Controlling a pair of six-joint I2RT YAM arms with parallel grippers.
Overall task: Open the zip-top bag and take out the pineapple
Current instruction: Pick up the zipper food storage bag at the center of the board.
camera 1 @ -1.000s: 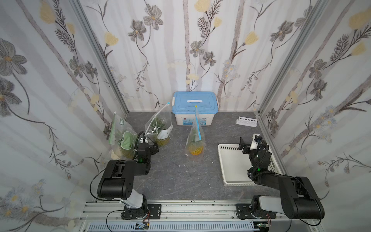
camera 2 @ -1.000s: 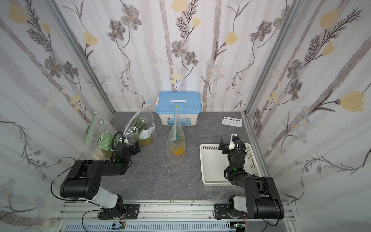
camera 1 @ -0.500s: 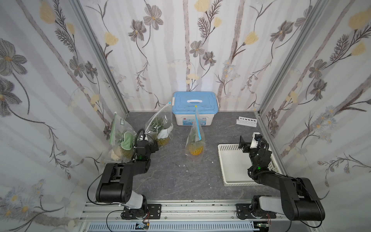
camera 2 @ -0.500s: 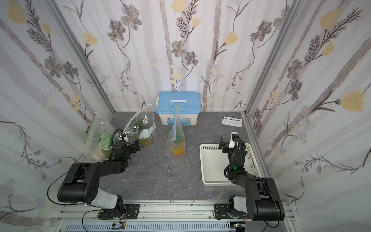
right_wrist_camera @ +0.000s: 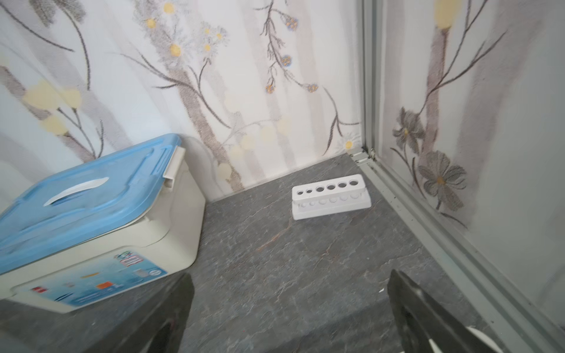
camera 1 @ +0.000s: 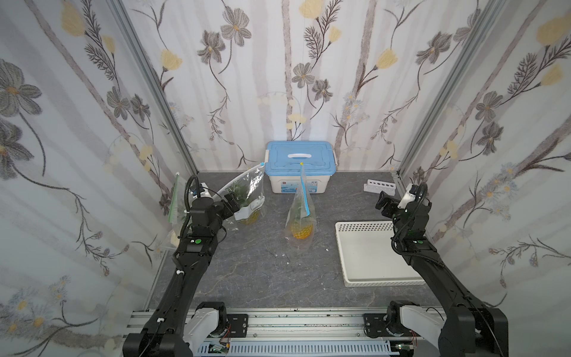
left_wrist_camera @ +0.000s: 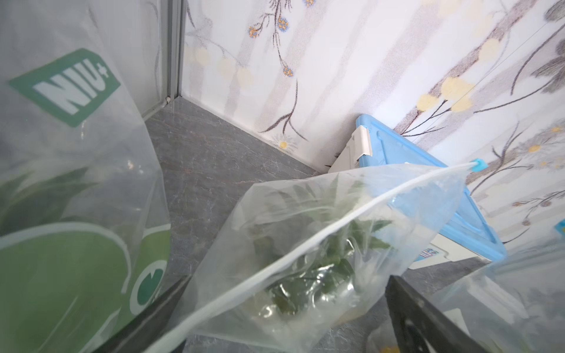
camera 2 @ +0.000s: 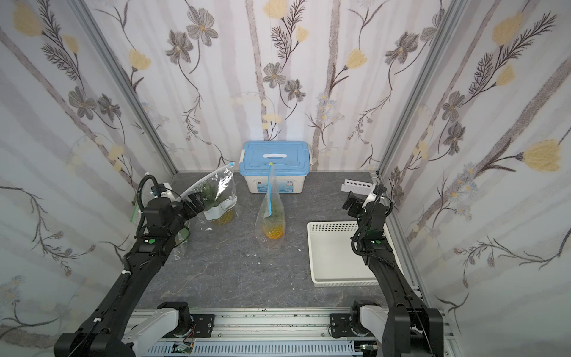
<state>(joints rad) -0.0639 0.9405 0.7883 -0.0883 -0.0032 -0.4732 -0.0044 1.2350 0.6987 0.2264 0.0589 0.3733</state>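
On the tabletop (camera 1: 247, 278), the left-hand clear zip-top bag (camera 1: 247, 188) leans with the pineapple (camera 1: 248, 219) inside and seemingly zipped, so this is the approach step. The left pincer (left_wrist_camera: 284, 293) straddles its zip edge, released; the right pincer (camera 1: 384, 205) hangs released near the tray (camera 1: 364, 223). Next: clench the edge and draw the blue slider (left_wrist_camera: 478, 165).

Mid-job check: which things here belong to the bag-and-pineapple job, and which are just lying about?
Job: clear zip-top bag at the open left pincer; pineapple inside it; probably the white tray.

Lying about: blue-lidded box; tube rack; green-printed bag; middle bag and second pineapple, for now.
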